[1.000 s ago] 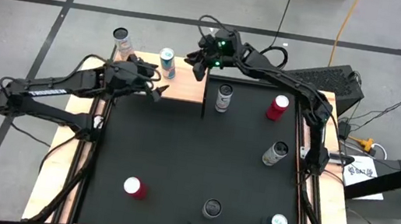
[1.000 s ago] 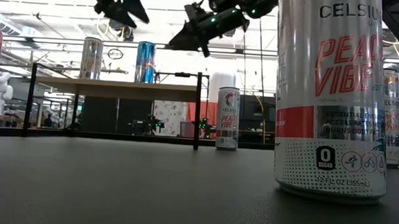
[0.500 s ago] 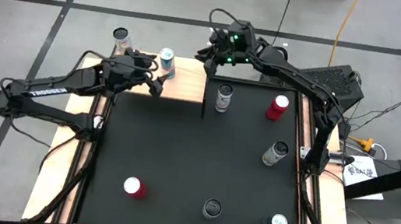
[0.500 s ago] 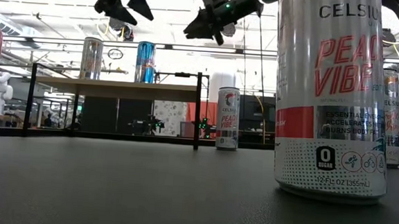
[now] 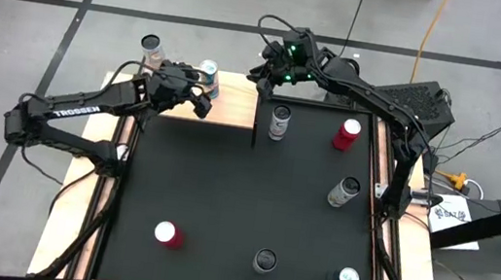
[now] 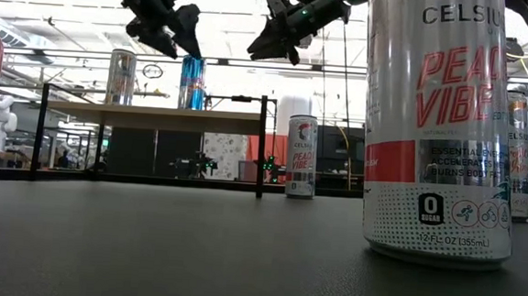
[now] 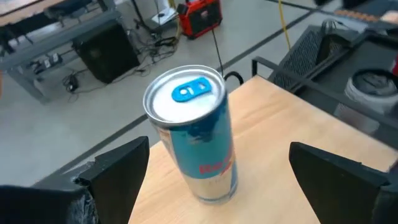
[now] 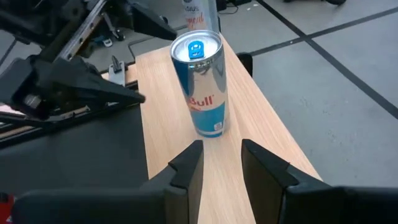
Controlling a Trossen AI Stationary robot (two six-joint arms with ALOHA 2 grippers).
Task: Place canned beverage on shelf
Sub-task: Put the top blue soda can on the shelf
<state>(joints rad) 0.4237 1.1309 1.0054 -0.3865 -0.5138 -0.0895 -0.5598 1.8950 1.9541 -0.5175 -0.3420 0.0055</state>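
Note:
A blue-and-silver can point(image 7: 193, 124) stands upright by its base on the pale wooden shelf point(image 5: 231, 106), seen also in the high view point(image 5: 208, 71) and the low view point(image 6: 192, 82). My left gripper point(image 7: 219, 152) is open, with one finger on either side of the can, touching nothing; in the high view it point(image 5: 196, 93) is just near of the can. My right gripper point(image 8: 222, 149) hovers over the shelf's right end point(image 5: 265, 69), its fingers narrowly open with nothing between them, pointing at the can point(image 8: 202, 81). A silver can point(image 5: 151, 45) stands at the shelf's far left.
On the black table stand a Celsius can point(image 5: 279, 123) by the shelf's black leg point(image 5: 253, 133), a red can point(image 5: 347, 134), a silver can point(image 5: 344, 192), a red can point(image 5: 165, 234), and two more cans point(image 5: 265, 260) near the front edge. One can point(image 6: 435, 122) stands close before the low camera.
My left gripper has gone down and toward the blue can, bringing its open fingers to either side of it. My right gripper has drawn back from the can toward the table's right and far edge, rising a little. The can has stayed in place.

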